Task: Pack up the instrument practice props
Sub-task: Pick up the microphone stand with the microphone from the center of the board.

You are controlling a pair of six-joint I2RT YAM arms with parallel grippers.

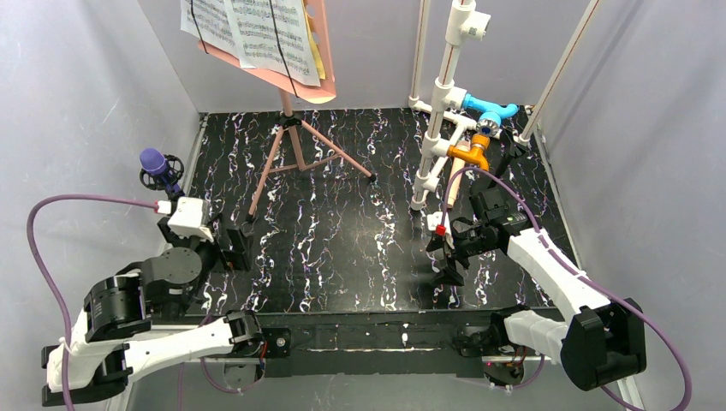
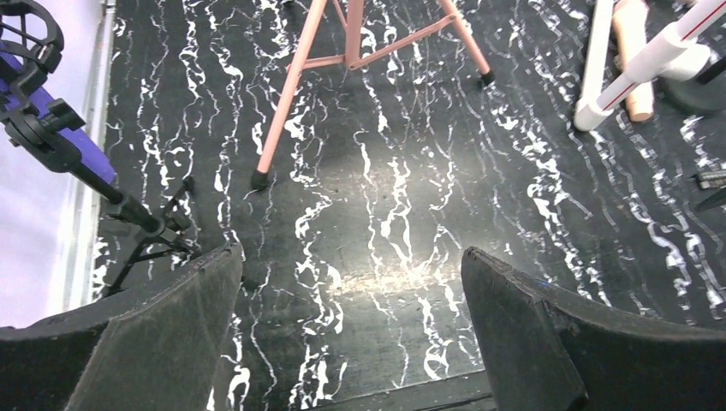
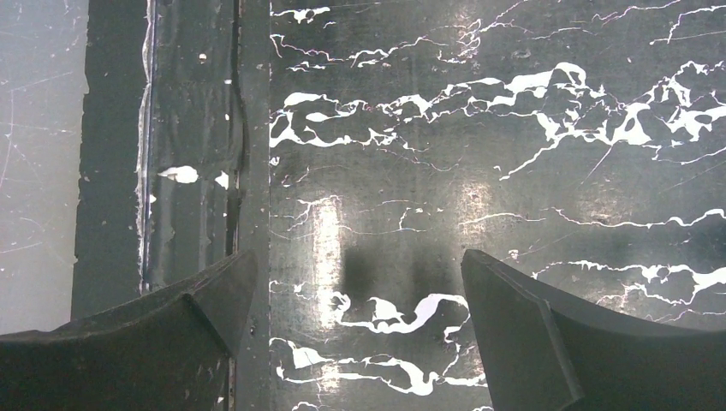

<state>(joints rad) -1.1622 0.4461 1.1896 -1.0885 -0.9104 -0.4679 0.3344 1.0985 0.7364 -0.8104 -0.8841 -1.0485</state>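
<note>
Left jaws and right jaws both stand wide open, holding nothing, over the black surface (image 1: 360, 231). The pink stand (image 1: 286, 107) carrying pages (image 1: 257, 30) is at the back centre. The purple mic (image 1: 154, 161) sits on its tripod (image 2: 137, 218) at the left edge, and the beige mic (image 2: 632, 60) is beside the pipe frame (image 1: 441, 120) on the right.

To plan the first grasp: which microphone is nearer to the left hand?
The purple microphone, standing at the left side. The beige microphone is far to the right, beside the white pipe frame.
</note>
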